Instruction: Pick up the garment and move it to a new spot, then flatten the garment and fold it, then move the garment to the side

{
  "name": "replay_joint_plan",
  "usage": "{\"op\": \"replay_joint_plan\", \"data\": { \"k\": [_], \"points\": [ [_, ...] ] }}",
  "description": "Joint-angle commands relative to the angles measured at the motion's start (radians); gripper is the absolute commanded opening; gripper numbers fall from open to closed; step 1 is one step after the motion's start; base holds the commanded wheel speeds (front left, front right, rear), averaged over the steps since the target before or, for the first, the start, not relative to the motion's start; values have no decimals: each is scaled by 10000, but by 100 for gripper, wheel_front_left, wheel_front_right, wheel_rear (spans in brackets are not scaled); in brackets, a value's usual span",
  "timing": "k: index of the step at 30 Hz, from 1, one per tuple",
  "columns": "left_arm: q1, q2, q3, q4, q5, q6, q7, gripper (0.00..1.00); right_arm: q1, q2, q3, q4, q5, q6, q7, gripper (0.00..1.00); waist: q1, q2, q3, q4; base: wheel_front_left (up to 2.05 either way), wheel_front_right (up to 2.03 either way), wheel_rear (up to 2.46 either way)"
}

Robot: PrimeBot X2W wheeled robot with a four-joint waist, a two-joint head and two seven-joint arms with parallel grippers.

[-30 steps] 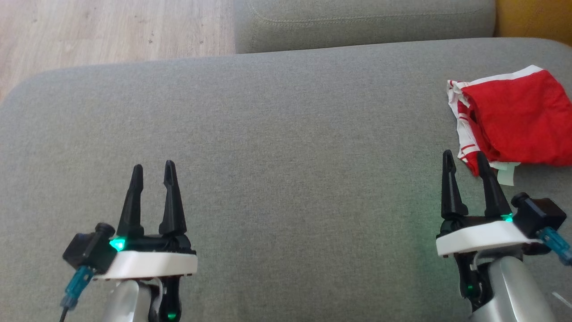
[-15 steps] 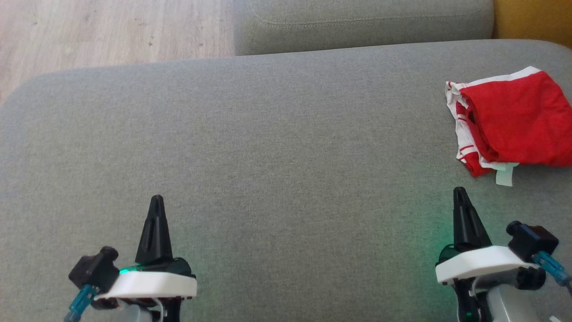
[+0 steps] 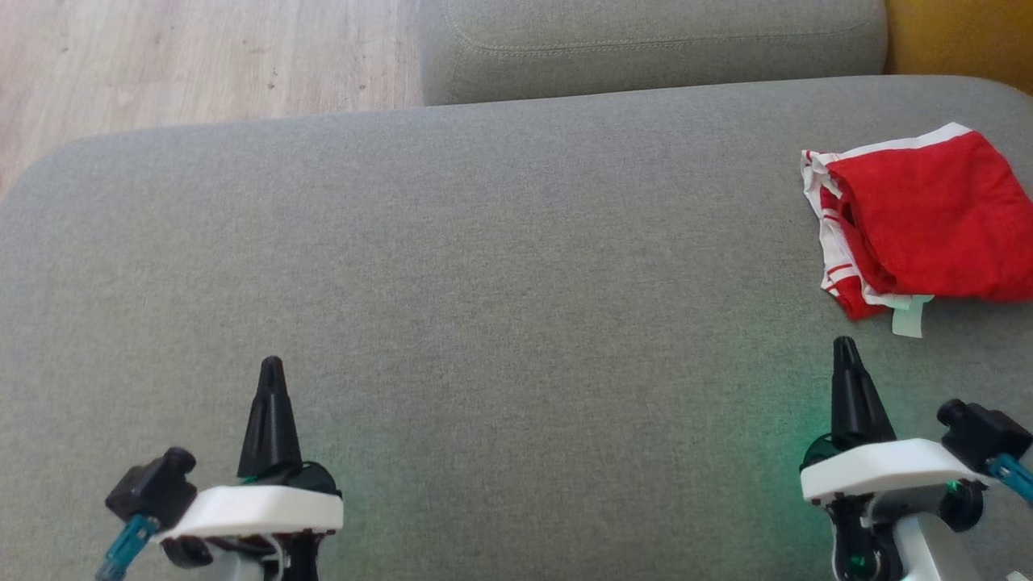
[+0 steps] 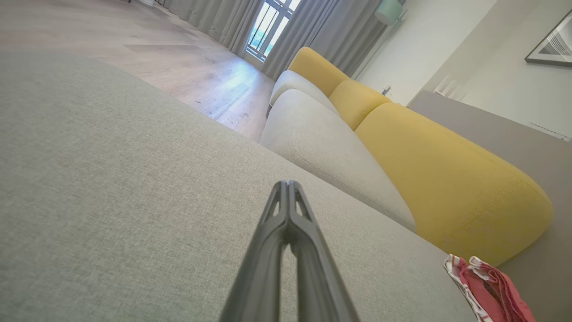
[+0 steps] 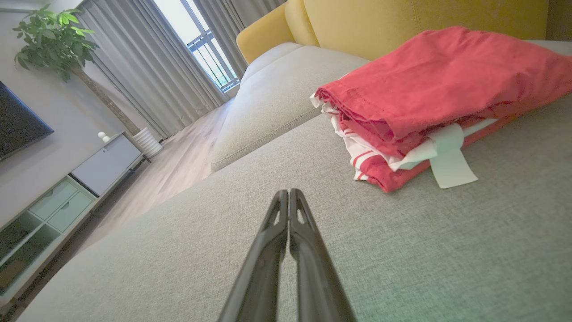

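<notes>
The garment [image 3: 928, 219] is red with white striped trim, folded into a small stack at the far right of the grey sofa seat [image 3: 500, 266]. A white label hangs from its near edge. It also shows in the right wrist view as a folded red garment [image 5: 429, 85], and small at the lower right of the left wrist view [image 4: 487, 290]. My right gripper [image 3: 845, 349] is shut and empty, a short way in front of the garment and apart from it [image 5: 288, 193]. My left gripper [image 3: 271, 365] is shut and empty over bare cushion at the lower left [image 4: 288, 184].
A second grey seat cushion [image 3: 654, 40] lies beyond the seat, with wooden floor [image 3: 202, 56] at the upper left. Yellow back cushions [image 4: 442, 179] line the far right side. A TV cabinet [image 5: 67, 188] and a plant [image 5: 53, 36] stand across the room.
Both grippers have closed from open to shut and drawn back toward the near edge. The right gripper has left the garment's near corner. The garment lies as before.
</notes>
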Motion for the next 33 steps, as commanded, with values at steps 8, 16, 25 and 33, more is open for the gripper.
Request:
{"op": "replay_joint_plan", "data": {
  "k": [8, 16, 25, 33],
  "points": [
    [-420, 147, 318, -305, -874, -18, 208, 0, -395, -77, -109, -447, 981, -2, 244, 0, 0, 0, -50, -12, 0, 0, 0],
    [-422, 176, 440, -312, -1649, -23, 417, 0, -390, -86, -187, -525, 1837, -2, 465, 0, 0, 0, -101, -25, 0, 0, 0],
    [-428, 203, 586, -315, -2513, -29, 659, 0, -384, -94, -279, -611, 2796, -3, 716, 0, 0, 0, -159, -39, 0, 0, 0],
    [-434, 223, 722, -315, -3272, -33, 879, 0, -379, -99, -363, -687, 3644, -3, 941, 0, 0, 0, -210, -52, 0, 0, 0]
  ]
}}
